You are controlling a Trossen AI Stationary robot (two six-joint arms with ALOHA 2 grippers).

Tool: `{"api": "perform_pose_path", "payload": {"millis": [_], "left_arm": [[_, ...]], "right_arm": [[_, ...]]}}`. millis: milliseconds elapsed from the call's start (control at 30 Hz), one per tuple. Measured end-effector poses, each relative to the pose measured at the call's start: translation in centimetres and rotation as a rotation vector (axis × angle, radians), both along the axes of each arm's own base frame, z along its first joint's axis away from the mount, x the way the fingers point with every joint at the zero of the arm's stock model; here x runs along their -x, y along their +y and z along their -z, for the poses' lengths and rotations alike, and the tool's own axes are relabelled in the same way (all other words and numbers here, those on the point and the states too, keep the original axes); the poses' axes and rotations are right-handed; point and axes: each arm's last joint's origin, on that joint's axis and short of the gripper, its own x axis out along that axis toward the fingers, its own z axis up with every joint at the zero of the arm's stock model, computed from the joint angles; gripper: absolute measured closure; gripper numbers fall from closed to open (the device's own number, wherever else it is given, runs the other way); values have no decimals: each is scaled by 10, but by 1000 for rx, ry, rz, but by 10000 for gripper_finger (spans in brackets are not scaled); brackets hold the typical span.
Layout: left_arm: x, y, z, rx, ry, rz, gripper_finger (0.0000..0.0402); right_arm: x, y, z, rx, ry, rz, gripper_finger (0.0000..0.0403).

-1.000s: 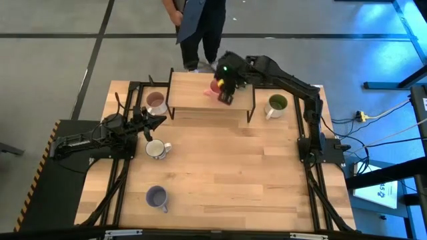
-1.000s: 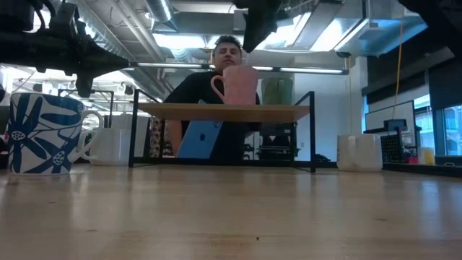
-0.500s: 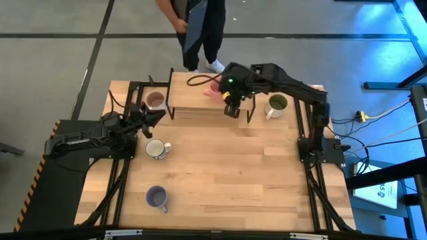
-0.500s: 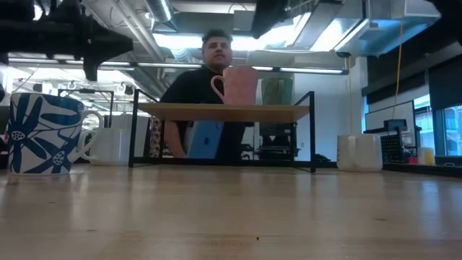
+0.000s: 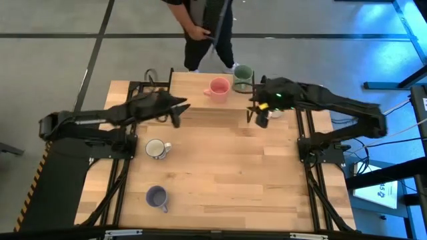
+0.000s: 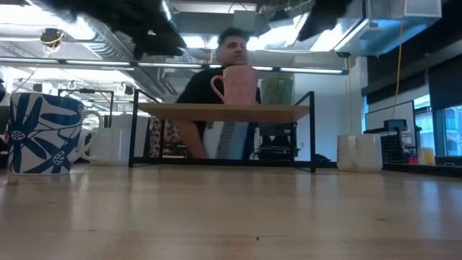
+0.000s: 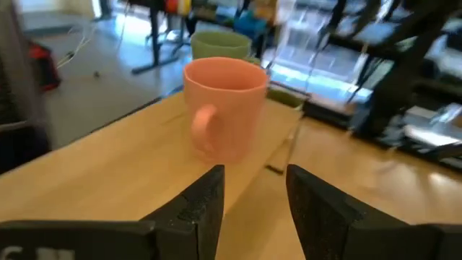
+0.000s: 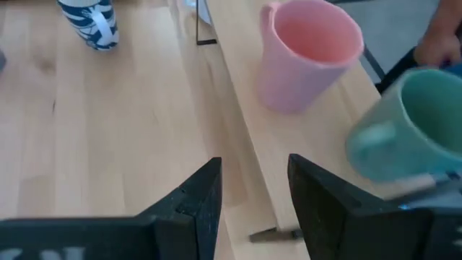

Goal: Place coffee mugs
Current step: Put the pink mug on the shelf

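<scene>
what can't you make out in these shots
- Inside of the white-sided mug: low view sits level with it; left arm covers it in the high view.
- Green mug: blurred in the right wrist view.
- Person: cut off by the high view's top edge.

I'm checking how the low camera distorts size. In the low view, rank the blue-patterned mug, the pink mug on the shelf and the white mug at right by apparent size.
1. Blue-patterned mug, largest, though likely just nearest the camera.
2. Pink mug.
3. White mug; close to the pink one, so that order is unsure.
</scene>
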Motion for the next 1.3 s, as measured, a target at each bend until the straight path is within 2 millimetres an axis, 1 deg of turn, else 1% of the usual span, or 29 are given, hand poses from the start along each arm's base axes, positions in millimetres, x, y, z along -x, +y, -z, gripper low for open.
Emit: {"api": "perform_pose_path", "payload": {"millis": [133, 267, 400, 500, 600, 833, 967, 1167, 1300], "left_arm": [[-29, 18, -14, -13, 86, -27, 257], [-51, 33, -16, -52, 173, -30, 257], [-65, 50, -12, -50, 216, -47, 257], [-72, 59, -10, -18, 212, 16, 257], [-77, 67, -4, -6, 228, 42, 257], [-78, 84, 4, -46, 259, 6, 257], [-76, 85, 5, -38, 266, 7, 257], [-73, 83, -2, -53, 240, 8, 257], [-71, 85, -3, -142, 290, 21, 257]], "right_arm": [[30, 7, 5, 12, -51, 1, 259], [50, 12, 5, 46, -87, -16, 259], [63, 15, 4, 77, -112, -29, 259], [68, 16, 6, 81, -112, -28, 259], [70, 17, 11, 80, -104, -28, 259], [68, 16, 20, 66, -72, -23, 259], [68, 16, 19, 67, -80, -21, 259], [68, 16, 20, 66, -80, -21, 259], [68, 16, 19, 66, -80, -20, 259]]}}
